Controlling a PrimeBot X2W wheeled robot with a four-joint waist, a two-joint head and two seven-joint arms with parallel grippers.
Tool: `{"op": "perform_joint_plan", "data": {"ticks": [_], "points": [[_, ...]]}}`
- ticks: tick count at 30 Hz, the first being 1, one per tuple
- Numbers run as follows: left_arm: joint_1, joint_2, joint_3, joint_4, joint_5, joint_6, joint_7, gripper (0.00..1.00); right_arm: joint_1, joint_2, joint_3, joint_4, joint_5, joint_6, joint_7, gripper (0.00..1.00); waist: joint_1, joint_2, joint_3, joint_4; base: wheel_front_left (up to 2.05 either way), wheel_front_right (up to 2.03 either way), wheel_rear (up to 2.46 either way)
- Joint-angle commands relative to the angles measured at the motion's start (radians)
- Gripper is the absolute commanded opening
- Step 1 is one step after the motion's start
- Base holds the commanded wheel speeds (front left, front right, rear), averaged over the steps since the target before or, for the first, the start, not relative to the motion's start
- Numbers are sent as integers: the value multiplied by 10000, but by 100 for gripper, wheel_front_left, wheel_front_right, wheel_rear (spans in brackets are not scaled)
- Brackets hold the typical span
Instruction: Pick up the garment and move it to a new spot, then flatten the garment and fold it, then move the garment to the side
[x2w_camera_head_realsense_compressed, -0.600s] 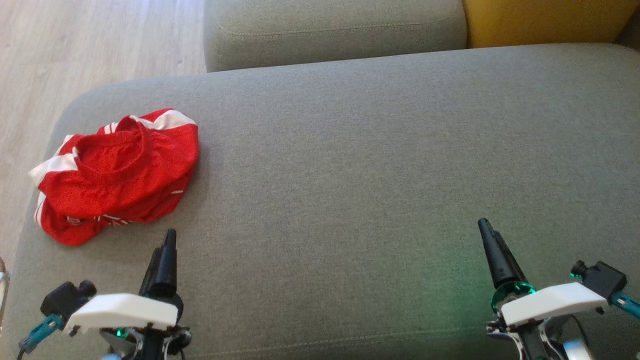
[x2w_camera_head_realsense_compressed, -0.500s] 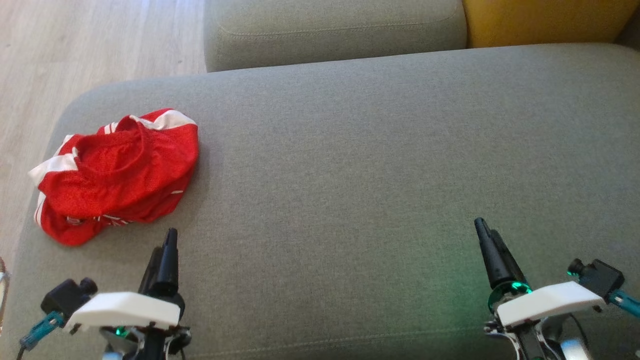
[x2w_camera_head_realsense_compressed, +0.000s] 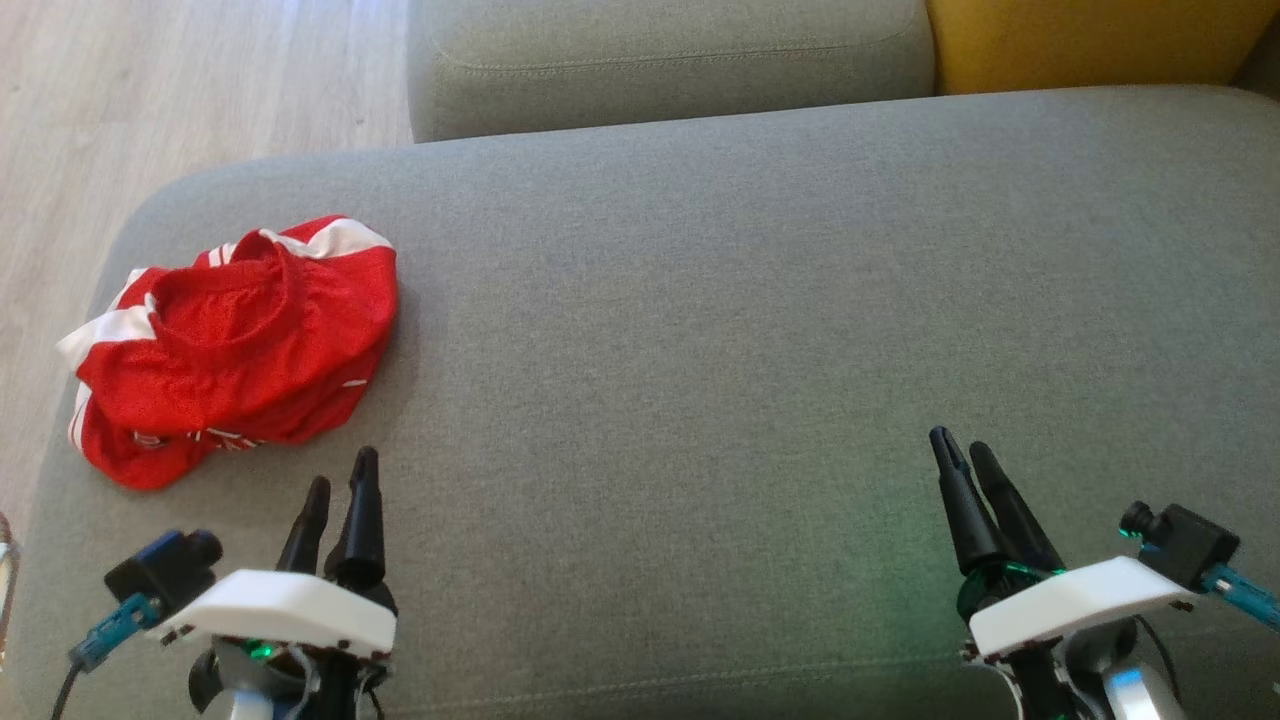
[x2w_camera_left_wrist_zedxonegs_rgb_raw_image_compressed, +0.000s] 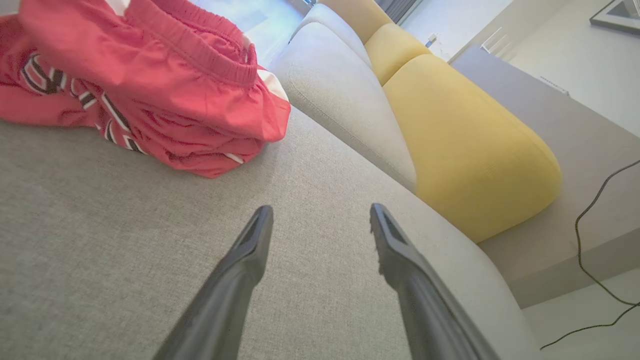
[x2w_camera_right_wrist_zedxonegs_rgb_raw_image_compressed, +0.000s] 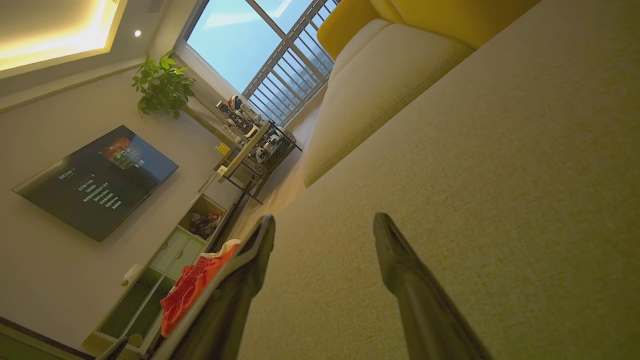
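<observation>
The garment (x2w_camera_head_realsense_compressed: 235, 345) is a red jersey with white stripes, lying crumpled near the left end of the grey seat cushion (x2w_camera_head_realsense_compressed: 700, 330). In the left wrist view the garment (x2w_camera_left_wrist_zedxonegs_rgb_raw_image_compressed: 150, 85) lies above and left of the fingers. My left gripper (x2w_camera_head_realsense_compressed: 342, 470) hovers just below and right of it, open and empty, not touching it. The same gap shows between its fingers in the left wrist view (x2w_camera_left_wrist_zedxonegs_rgb_raw_image_compressed: 320, 220). My right gripper (x2w_camera_head_realsense_compressed: 958, 448) stands far to the right near the front edge, open and empty (x2w_camera_right_wrist_zedxonegs_rgb_raw_image_compressed: 324, 230). The right wrist view catches the garment (x2w_camera_right_wrist_zedxonegs_rgb_raw_image_compressed: 192, 285) small at lower left.
The cushion's left edge drops to a pale wooden floor (x2w_camera_head_realsense_compressed: 150, 90). A grey back cushion (x2w_camera_head_realsense_compressed: 670, 60) and a yellow cushion (x2w_camera_head_realsense_compressed: 1090, 40) line the far side. A cable (x2w_camera_left_wrist_zedxonegs_rgb_raw_image_compressed: 600, 240) trails on the floor beyond the sofa.
Both wrists have rolled, so each gripper's two fingers now show side by side in the head view. The left gripper has shifted slightly right and the right slightly left. The garment has not moved.
</observation>
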Motion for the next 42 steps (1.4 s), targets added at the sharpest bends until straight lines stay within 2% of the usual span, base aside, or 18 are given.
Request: {"op": "perform_joint_plan", "data": {"ticks": [1,18,32,36,42], "points": [[-344,191,69,-470,348,97,-173,100,-478,-94,198,-464,-316,-1,-133,100,0,0,-4,2,0,0,0],[-398,814,-926,-1112,2440,1050,-670,100,-506,-113,532,-782,-2287,-1,-637,100,0,0,-23,-11,0,0,0],[-453,1063,-1437,-1513,3895,1707,-1050,100,-540,-127,640,-989,-3935,-1,-1024,100,0,0,41,32,0,0,0],[-334,928,-1284,-1591,3981,1780,-1167,100,-527,-132,603,-1050,-4353,-1,-1143,100,0,0,45,49,0,0,0],[-214,853,-1136,-1712,4620,1621,-1343,100,-477,-138,332,-904,-4731,-1,-1321,100,0,0,30,72,0,0,0]]}}
